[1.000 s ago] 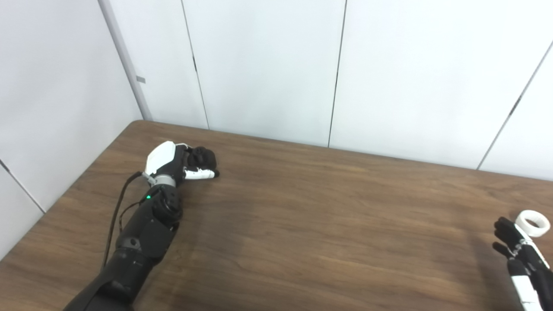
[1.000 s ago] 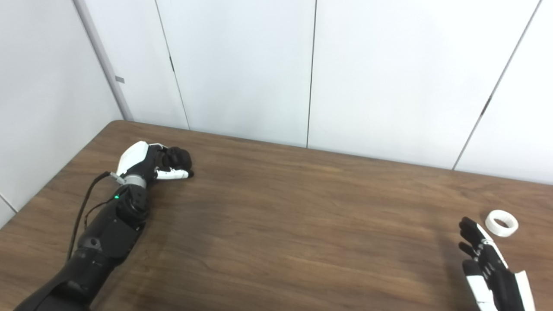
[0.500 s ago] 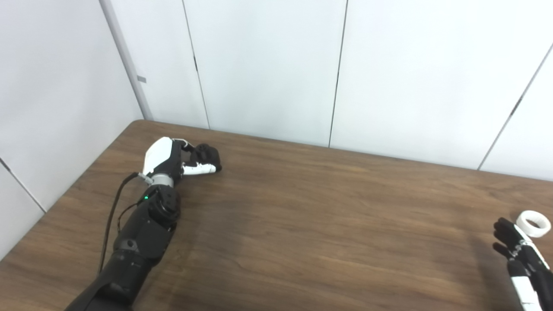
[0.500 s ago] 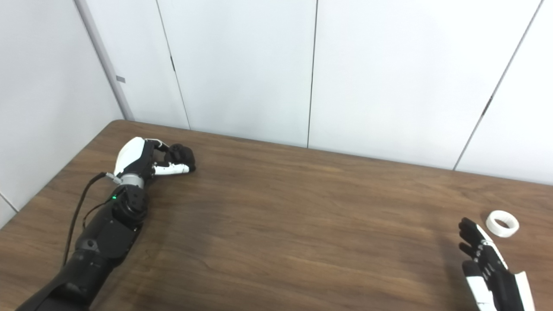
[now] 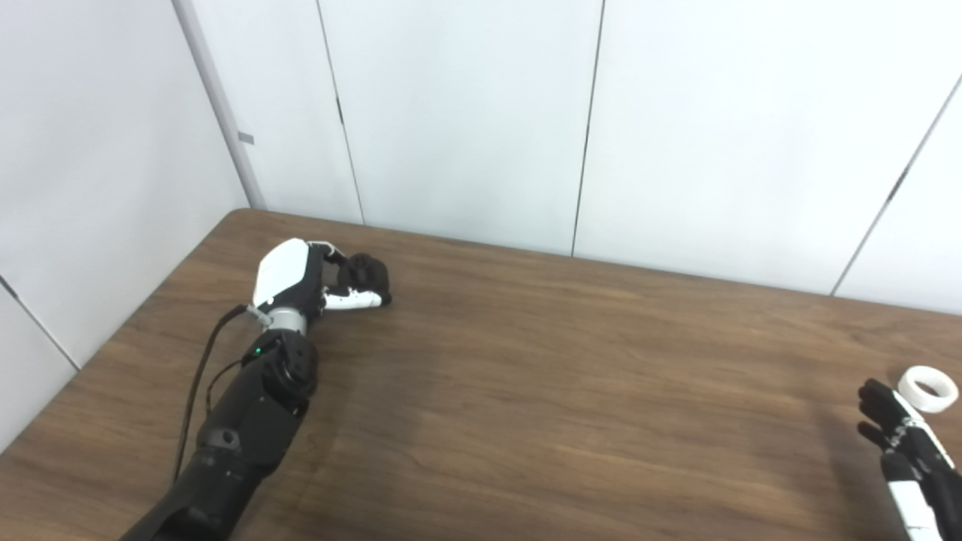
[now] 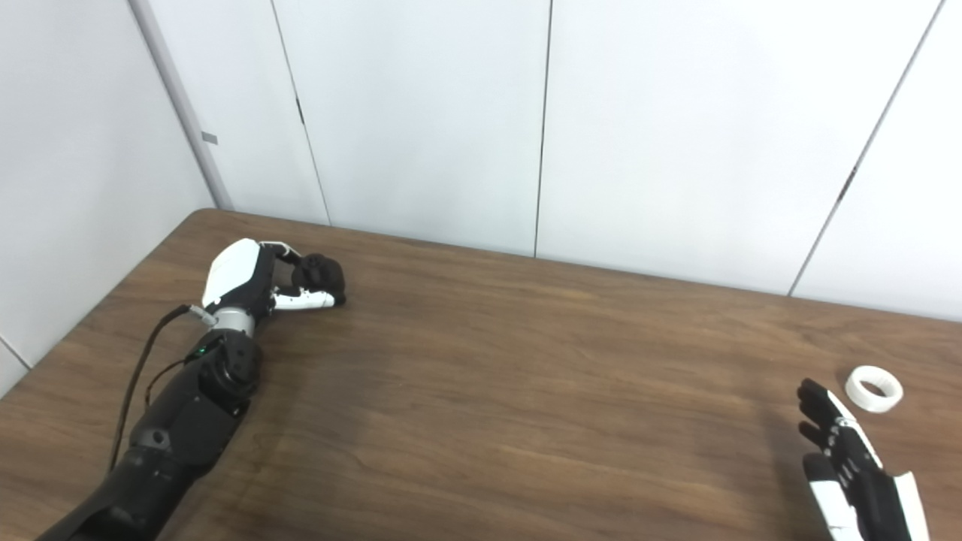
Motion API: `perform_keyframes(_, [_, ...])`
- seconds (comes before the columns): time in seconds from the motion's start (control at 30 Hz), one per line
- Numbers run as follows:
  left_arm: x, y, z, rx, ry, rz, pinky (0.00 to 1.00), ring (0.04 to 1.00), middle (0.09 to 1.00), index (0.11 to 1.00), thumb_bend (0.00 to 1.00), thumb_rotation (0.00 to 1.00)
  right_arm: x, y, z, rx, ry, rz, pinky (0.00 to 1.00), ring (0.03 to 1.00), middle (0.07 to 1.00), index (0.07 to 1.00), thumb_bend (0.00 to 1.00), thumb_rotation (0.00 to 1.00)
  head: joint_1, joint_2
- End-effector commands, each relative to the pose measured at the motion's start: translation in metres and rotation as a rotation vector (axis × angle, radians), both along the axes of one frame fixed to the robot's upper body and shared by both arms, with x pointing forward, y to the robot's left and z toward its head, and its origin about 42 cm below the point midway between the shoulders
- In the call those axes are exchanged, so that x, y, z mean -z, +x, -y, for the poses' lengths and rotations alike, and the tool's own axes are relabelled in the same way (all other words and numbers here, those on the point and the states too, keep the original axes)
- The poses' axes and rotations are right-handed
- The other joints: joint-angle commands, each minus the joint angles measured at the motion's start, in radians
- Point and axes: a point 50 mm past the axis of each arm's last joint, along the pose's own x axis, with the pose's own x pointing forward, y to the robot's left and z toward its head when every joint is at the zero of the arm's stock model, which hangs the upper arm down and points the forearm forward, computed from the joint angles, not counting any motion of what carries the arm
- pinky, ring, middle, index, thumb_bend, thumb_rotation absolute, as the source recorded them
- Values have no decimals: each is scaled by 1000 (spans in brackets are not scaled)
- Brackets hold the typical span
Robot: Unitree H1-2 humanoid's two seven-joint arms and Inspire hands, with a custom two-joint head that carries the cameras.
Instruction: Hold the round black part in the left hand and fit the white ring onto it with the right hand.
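My left hand (image 5: 316,278) is at the far left of the wooden table (image 5: 526,376), fingers curled around the round black part (image 5: 366,272), which it holds just above the table top. The same hand shows in the right eye view (image 6: 267,279) with the black part (image 6: 323,272). The white ring (image 6: 872,388) lies flat on the table at the far right, also seen in the left eye view (image 5: 927,388). My right hand (image 6: 849,458) is open, fingers spread and pointing up the table, just short of and left of the ring, not touching it.
White wall panels (image 5: 466,113) stand behind the table's far edge. A black cable (image 5: 197,383) runs along my left forearm. The table's left edge lies close to the left arm.
My left hand has shifted a little to the right with the black part in it. The right hand and the ring have stayed in place.
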Motion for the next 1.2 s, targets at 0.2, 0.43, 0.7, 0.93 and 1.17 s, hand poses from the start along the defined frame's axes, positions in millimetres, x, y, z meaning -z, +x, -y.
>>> perform_keyframes(0.2, [-34, -10, 49, 133, -2, 143, 1000, 871, 746, 484, 523, 47, 16, -10, -18, 22, 33, -61, 847, 892, 887, 869, 649, 918, -39, 13])
perform_keyframes(0.43, [-34, -36, 109, 275, -41, 157, 1000, 857, 748, 484, 524, 50, 8, -9, -30, 23, 28, -48, 842, 896, 888, 872, 622, 930, -94, 35])
perform_keyframes(0.7, [-33, -65, 153, 390, -35, 158, 1000, 871, 761, 483, 524, 52, -6, -7, -47, 28, 39, -44, 855, 904, 893, 877, 576, 927, -137, 58])
perform_keyframes(0.93, [-19, -86, 172, 474, -13, 130, 1000, 876, 768, 483, 524, 53, -15, -3, -56, 46, 32, -34, 855, 911, 900, 879, 594, 954, -179, 82])
perform_keyframes(1.17, [-4, -107, 184, 578, 20, 82, 1000, 889, 778, 483, 524, 54, -27, 0, -66, 42, 32, -10, 850, 910, 900, 877, 575, 960, -221, 109])
